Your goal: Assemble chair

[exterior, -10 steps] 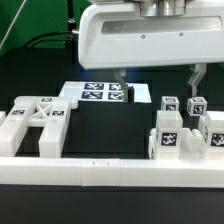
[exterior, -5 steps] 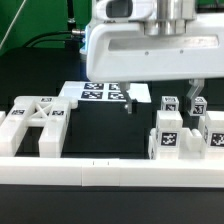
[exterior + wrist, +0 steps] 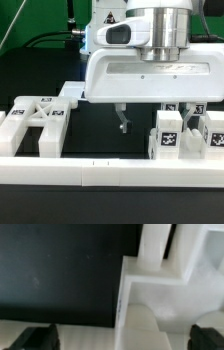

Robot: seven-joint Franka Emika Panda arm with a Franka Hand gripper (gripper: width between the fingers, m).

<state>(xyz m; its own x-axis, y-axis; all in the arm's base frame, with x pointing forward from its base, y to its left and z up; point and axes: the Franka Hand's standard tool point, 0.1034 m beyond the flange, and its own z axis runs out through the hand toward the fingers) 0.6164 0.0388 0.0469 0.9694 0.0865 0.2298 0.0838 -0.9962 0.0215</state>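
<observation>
Over chair pieces (image 3: 168, 136), gripper (image 3: 157, 118) spread, seemingly empty

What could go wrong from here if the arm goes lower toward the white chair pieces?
1. The open tool hangs close above the notched block and small cubes; a finger may bump and shift them.
2. In the wrist view the white piece lies nearer one of the fingers than the other, so a grip there might be off-centre and twist it.
</observation>
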